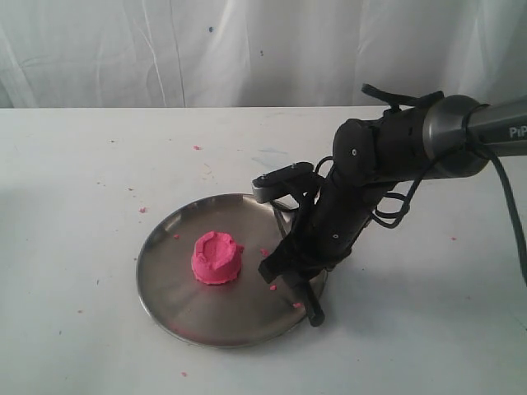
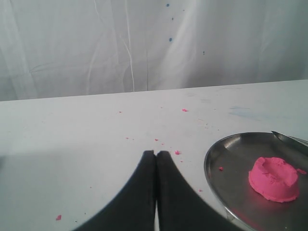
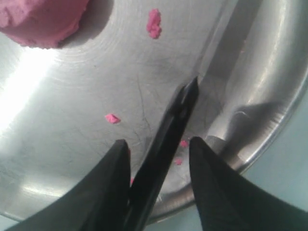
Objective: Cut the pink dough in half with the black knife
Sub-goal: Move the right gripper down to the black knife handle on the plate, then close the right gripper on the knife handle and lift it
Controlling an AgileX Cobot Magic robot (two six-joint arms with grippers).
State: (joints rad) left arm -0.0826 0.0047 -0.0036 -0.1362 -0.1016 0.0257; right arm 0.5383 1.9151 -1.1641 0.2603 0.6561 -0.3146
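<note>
**Right fingers.** The right fingers (image 3: pixel 211 183) were found spread, lowered over the right rim of the steel plate (image 1: pixel 214 317). The black knife (image 3: pixel 180 110) was seen between them, with its blade pointing inward over the plate surface. The handle lay close against one finger and was separated from the other by a clear gap. No closed pinch on the knife was observed. Whether the near finger actually touched the handle could not be determined.

**Left fingers.** The left fingers (image 2: pixel 139 192) were pressed together, tip against tip, with nothing held between them. They were positioned above the bare bench (image 1: pixel 82 164), just beside the plate rim and apart from it.

**Pink dough.** The pink dough (image 1: pixel 216 257) was seen as one round, dented lump, uncut, resting on the plate slightly nearer its left rim than its right. It was well apart from the right fingers, with a stretch of bare steel lying between it and the knife. It was also apart from the left fingers, beyond the plate rim.

**Other items.** Small pink crumbs (image 3: pixel 154 23) were scattered on the plate around the knife handle and on the bench. The plate was set well away from the far edge of the bench.
</note>
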